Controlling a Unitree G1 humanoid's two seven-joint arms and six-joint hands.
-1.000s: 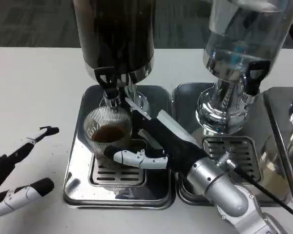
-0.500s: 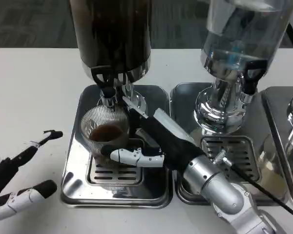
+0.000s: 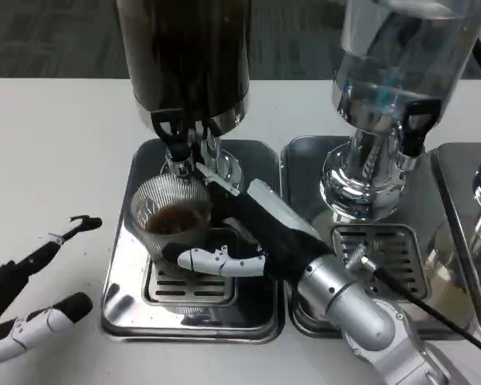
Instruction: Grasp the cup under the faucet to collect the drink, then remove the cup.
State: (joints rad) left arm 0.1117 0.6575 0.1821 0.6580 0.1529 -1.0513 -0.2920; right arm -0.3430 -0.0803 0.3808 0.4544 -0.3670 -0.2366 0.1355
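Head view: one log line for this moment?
right hand: open around cup | cup: under dark dispenser's faucet, holds brown drink, on drip tray | left hand: open, above table

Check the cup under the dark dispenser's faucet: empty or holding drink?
Holding drink: dark liquid shows inside the ribbed glass cup, upright on the drip tray.

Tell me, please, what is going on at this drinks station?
The right robot hand is open around a ribbed glass cup on the drip tray beneath the faucet of the dark drink dispenser. The cup already holds some brown drink. The left robot hand waits open above the white table.
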